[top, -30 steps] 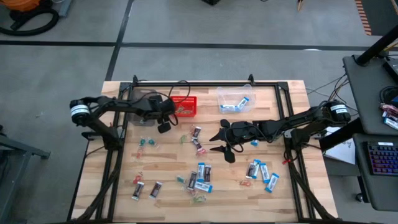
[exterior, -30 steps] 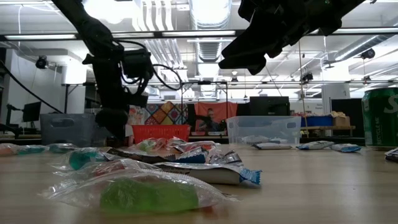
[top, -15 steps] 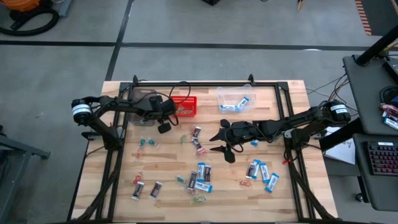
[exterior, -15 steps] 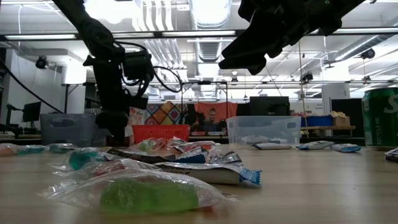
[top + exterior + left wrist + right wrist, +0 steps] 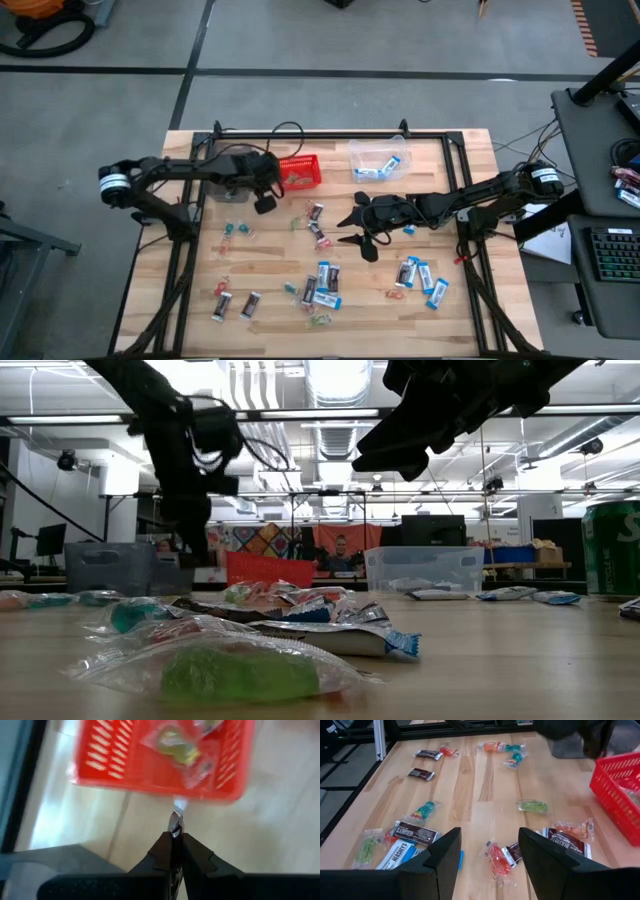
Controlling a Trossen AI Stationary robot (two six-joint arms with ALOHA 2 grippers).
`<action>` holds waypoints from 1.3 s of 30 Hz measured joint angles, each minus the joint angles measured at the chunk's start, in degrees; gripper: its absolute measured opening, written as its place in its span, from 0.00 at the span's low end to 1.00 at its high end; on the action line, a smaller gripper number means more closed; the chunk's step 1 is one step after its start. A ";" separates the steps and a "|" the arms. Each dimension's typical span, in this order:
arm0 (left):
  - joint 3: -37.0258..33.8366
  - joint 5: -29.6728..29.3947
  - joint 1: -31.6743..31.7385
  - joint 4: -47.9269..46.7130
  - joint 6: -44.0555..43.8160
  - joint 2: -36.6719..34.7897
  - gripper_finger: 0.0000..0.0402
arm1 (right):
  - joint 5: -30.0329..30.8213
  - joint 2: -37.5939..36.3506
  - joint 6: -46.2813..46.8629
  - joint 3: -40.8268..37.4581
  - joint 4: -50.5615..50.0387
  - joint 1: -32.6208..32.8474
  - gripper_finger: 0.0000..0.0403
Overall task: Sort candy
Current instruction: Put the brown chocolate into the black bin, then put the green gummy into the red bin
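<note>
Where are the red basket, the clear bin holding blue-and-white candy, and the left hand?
red basket [image 5: 299,171], high view, on its mesh wall.
clear bin [image 5: 371,152], high view, on its near-left rim.
left hand [image 5: 174,839], left wrist view, at the closed fingertips.

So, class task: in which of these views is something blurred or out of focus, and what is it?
Left wrist view: the red basket is smeared, as by motion. Low view: the nearest green sweet is soft, the room behind sharper. Right wrist view: the dark arm near the basket is blurred. High view: sharp throughout.
</note>
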 joint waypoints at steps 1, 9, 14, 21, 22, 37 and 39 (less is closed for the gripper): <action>0.57 -0.08 0.01 -1.19 0.00 -1.29 0.01 | -0.01 0.00 0.39 0.00 0.07 0.01 0.48; 5.61 -11.33 1.55 -15.04 -2.38 -10.40 0.01 | -0.02 0.00 1.04 0.00 0.46 0.00 0.48; 5.87 -11.85 5.83 -20.62 -11.37 -13.57 0.03 | 0.00 0.00 2.83 0.00 0.46 0.00 0.48; 5.42 -10.98 6.48 -24.95 -12.50 -14.55 0.23 | 0.00 0.00 4.28 0.00 0.46 0.01 0.48; 5.42 -10.97 6.49 -25.59 -12.28 -14.45 0.26 | 0.00 0.00 4.29 0.00 0.47 0.00 0.48; 3.57 13.13 1.28 -6.84 -12.10 -14.11 0.39 | 0.00 0.00 4.67 0.00 0.44 0.12 0.48; 2.23 14.11 -2.32 -0.30 -10.33 -13.10 0.36 | 0.00 0.00 4.65 0.00 0.43 0.12 0.48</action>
